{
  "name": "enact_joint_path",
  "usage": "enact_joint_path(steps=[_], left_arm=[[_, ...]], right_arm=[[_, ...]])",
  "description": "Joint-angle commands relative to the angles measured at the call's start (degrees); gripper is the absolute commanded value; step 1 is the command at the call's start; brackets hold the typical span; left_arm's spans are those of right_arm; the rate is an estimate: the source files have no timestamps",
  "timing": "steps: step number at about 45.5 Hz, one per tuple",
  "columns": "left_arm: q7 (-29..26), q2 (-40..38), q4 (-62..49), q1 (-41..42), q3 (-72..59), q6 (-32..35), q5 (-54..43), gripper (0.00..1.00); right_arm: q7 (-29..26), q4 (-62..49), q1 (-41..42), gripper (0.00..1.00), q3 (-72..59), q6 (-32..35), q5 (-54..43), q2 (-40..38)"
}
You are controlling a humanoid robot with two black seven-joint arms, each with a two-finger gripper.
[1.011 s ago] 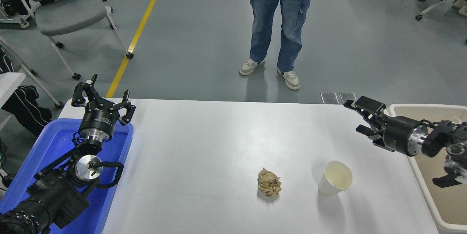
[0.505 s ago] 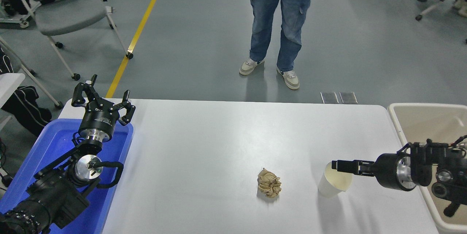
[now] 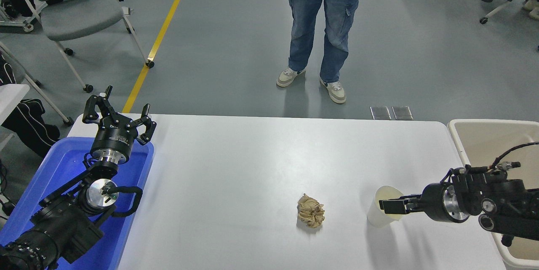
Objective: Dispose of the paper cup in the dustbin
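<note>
The white paper cup stands upright on the white table, right of centre near the front. My right gripper reaches in from the right at rim height, and its tip lies over the cup's open mouth and right rim, hiding part of it. I cannot see whether it grips the cup. The beige dustbin stands off the table's right end, behind my right arm. My left gripper is parked open over the blue tray at the lower left.
A crumpled tan paper ball lies on the table left of the cup. The blue plastic tray sits at the table's left end. A person in jeans stands beyond the far edge. Wheeled chairs stand at the far left.
My right arm swung from high over the table's right end down and toward the front. Its gripper turned and now sits at the cup's rim. The cup has not moved.
</note>
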Motion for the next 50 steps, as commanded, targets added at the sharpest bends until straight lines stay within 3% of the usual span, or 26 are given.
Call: enact_joint_path(steps=[1, 4, 8, 11, 14, 16, 50], left_arm=[[0.0, 0.0, 0.0, 0.0, 0.0, 0.0, 0.0, 1.00], [0.0, 0.0, 0.0, 0.0, 0.0, 0.0, 0.0, 1.00], [0.0, 0.0, 0.0, 0.0, 0.0, 0.0, 0.0, 1.00], [0.0, 0.0, 0.0, 0.0, 0.0, -0.1, 0.0, 1.00], [0.0, 0.0, 0.0, 0.0, 0.0, 0.0, 0.0, 1.00], [0.0, 0.0, 0.0, 0.0, 0.0, 0.0, 0.0, 1.00], [0.0, 0.0, 0.0, 0.0, 0.0, 0.0, 0.0, 1.00]], right_arm=[[0.6, -1.0, 0.4, 0.96, -0.5, -0.2, -0.2, 0.5], [1.3, -1.0, 0.4, 0.82, -1.0, -0.3, -0.3, 0.6], [3.0, -1.0, 0.4, 0.43, -1.5, -0.2, -2.3, 0.5], [3.2, -1.5, 0.2, 0.36, -2.2, -0.4, -3.6, 0.5], [3.1, -2.1, 0.0, 0.08, -2.4, -0.4, -3.7, 0.5], [3.1, -2.5, 0.0, 0.01, -2.4, -0.4, -3.7, 0.5], [3.3, -2.2, 0.7, 0.00, -2.3, -1.5, -5.1, 0.0]])
